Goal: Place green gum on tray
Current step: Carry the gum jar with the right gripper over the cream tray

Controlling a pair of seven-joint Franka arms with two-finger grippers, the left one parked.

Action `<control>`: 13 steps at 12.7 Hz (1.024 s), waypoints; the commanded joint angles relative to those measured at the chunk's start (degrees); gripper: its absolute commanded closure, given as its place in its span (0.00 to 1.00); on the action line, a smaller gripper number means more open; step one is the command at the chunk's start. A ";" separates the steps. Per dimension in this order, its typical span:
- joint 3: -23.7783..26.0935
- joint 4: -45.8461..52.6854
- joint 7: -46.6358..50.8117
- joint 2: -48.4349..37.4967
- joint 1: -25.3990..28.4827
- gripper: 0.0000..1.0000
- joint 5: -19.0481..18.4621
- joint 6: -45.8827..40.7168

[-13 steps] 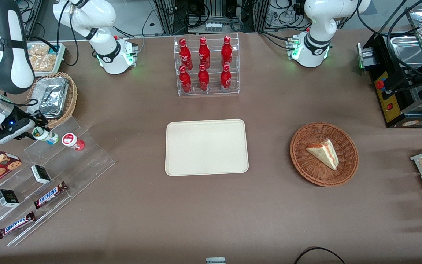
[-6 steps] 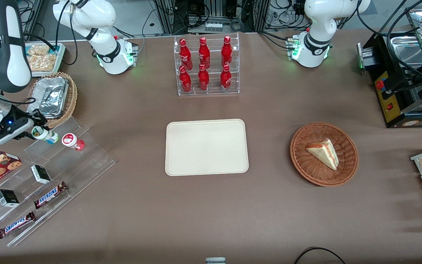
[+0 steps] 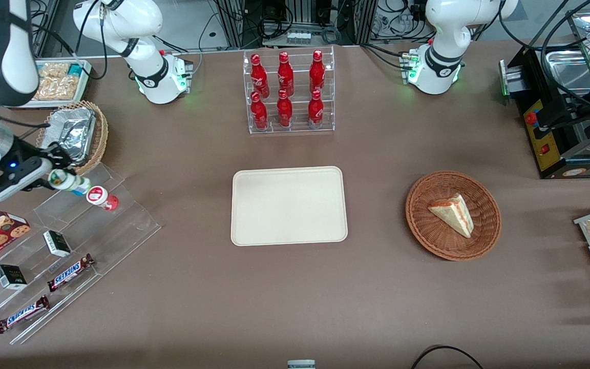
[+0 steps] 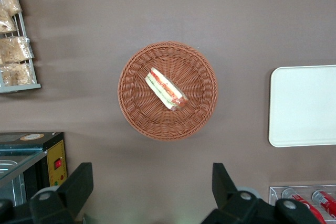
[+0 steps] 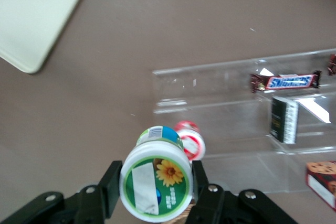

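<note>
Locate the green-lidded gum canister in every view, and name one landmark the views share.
Front view: small white canister with green lid, held by the gripper above the clear acrylic stand.
Left wrist view: not in it.
Right wrist view: canister between the fingers.
Shared landmark: cream rectangular tray.

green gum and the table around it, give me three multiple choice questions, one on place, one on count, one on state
1. Where is the green gum?
A. on the tray
B. in the gripper, above the clear shelf
C. in the basket

2. How many red bottles stand in the clear rack?
A. four
B. six
C. eight

3. What lies on the tray?
A. nothing
B. a sandwich
C. a candy bar

Answers:
1 B: the gripper is shut on the gum, clear of the shelf.
2 B: two rows of three.
3 A: its surface is bare.
</note>
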 commanded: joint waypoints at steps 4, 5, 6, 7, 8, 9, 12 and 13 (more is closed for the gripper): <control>5.91 10.26 25.76 7.14 9.78 1.00 0.42 -4.78; 6.00 10.70 29.90 7.93 12.16 1.00 0.42 -4.69; 6.09 11.05 34.64 8.90 14.44 1.00 0.51 -4.43; 6.09 11.93 40.17 10.56 17.42 1.00 0.43 -4.08; 6.09 12.81 45.10 12.40 20.06 1.00 0.42 -3.90; 6.09 14.12 50.45 14.69 22.53 1.00 0.51 -2.94; 6.09 15.36 61.29 20.75 29.04 1.00 0.60 3.98; 6.09 15.36 63.67 22.51 30.71 1.00 0.60 6.80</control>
